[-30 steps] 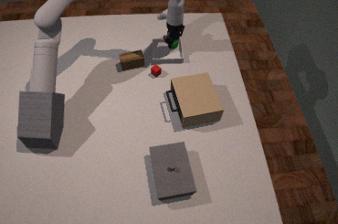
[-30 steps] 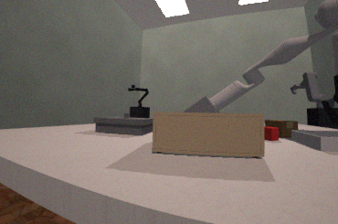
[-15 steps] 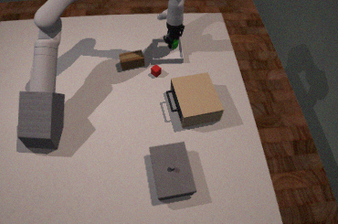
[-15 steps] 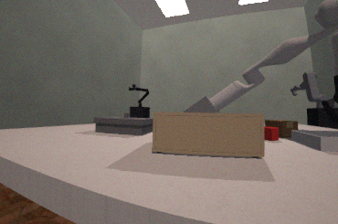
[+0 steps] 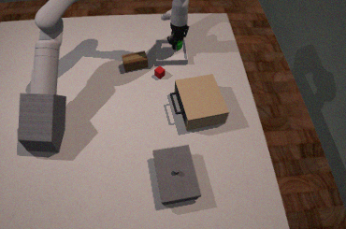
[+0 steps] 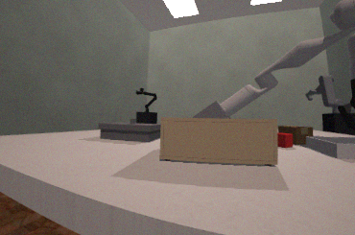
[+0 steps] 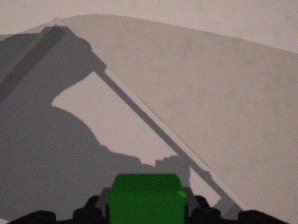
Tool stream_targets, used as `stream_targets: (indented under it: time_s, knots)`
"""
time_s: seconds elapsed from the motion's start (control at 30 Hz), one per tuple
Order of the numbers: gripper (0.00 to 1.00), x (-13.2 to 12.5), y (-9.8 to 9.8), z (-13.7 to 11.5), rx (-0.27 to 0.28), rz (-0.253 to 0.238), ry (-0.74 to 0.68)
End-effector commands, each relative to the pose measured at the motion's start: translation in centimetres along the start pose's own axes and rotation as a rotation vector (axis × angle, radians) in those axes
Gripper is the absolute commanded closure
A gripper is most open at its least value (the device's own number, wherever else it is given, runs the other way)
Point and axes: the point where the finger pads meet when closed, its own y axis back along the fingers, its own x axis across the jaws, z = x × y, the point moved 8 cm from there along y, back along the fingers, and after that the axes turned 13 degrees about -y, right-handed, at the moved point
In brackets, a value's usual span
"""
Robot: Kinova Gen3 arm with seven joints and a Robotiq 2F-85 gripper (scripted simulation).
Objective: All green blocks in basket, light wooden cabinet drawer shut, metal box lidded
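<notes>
A green block point(image 5: 179, 45) point(image 7: 147, 202) is between the fingers of my gripper point(image 5: 177, 47), which is shut on it. The gripper is over the grey basket point(image 5: 174, 62) point(image 6: 326, 147) point(image 7: 142, 116), whose wall crosses the wrist view slantwise. Whether the block touches the basket floor cannot be told. The light wooden cabinet point(image 5: 201, 97) point(image 6: 218, 141) stands with its black handle point(image 5: 176, 103) to the left; its drawer looks shut. The grey metal box point(image 6: 130, 132) has its lid point(image 5: 175, 165) on top. No other green block is visible.
A red block point(image 5: 159, 72) point(image 6: 285, 140) lies near the basket's front left corner. A brown wooden box point(image 5: 135, 62) point(image 6: 302, 134) lies left of the basket. A large grey block point(image 5: 41, 121) is under the arm's base at the left.
</notes>
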Motion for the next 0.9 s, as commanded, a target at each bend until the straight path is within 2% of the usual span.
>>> stream_targets:
  time_s: [0.0, 0.3, 0.33, 0.87]
  knots:
    - [0.9, 0.04, 0.11, 0.03, -0.001, 0.002, 0.0]
    - [0.9, 0.04, 0.11, 0.03, -0.001, 0.002, 0.0]
    - [0.42, 0.04, 0.11, 0.03, -0.001, 0.002, 0.0]
    - [0.42, 0.04, 0.11, 0.03, -0.001, 0.002, 0.0]
